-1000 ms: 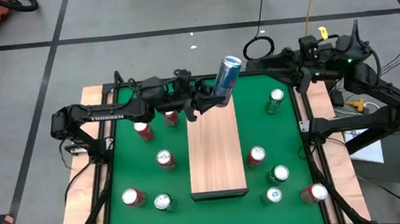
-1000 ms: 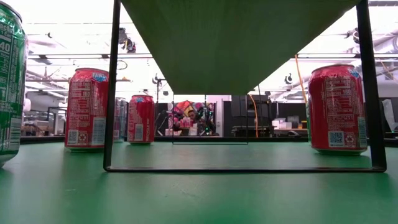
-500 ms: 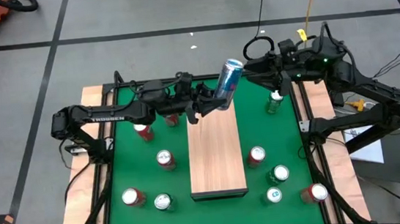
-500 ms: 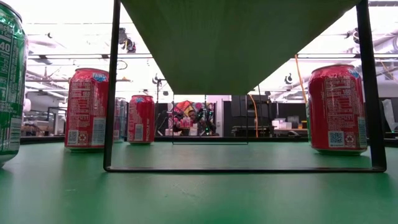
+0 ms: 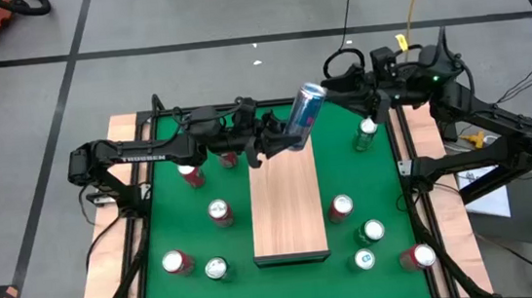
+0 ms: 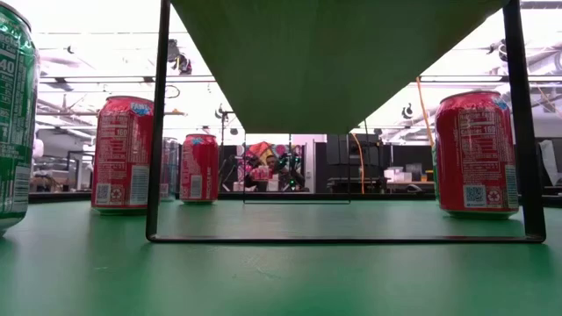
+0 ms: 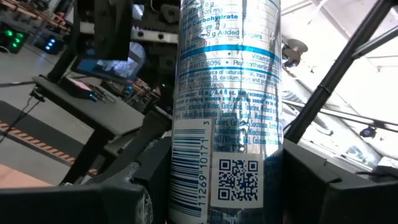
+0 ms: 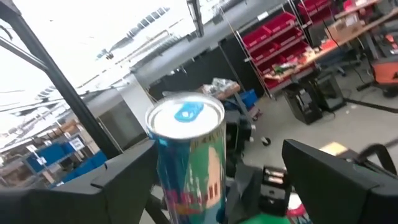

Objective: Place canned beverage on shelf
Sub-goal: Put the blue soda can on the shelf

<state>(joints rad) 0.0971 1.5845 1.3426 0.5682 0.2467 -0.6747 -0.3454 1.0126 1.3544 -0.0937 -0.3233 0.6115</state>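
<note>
- Since a second ago, the right gripper (image 5: 339, 91) has swung in from the table's far right corner toward the raised can, while the left arm has barely shifted.
- Left gripper (image 5: 280, 140) pinches the tall blue-and-silver can (image 5: 304, 114) by its lower part, holding it tilted in the air over the far end of the shelf (image 5: 287, 206), not touching the wood.
- In the left wrist view the can (image 7: 227, 106) fills the middle; its top and base are cut off, and the dark fingers (image 7: 323, 186) flanking it show.
- Right gripper's jaws stand spread wide, just beside the can's top; in the right wrist view the can (image 8: 186, 155) rises between the two fingers (image 8: 336, 168), with its lower half out of frame.
- Whether those fingers touch the can cannot be told.
- From the low view only the shelf's underside (image 6: 334, 61) and black wire legs show; both grippers and the held can are hidden above it.
- Red and green cans (image 5: 340, 206) stand scattered on the green table (image 5: 156, 228) either side of the shelf.
</note>
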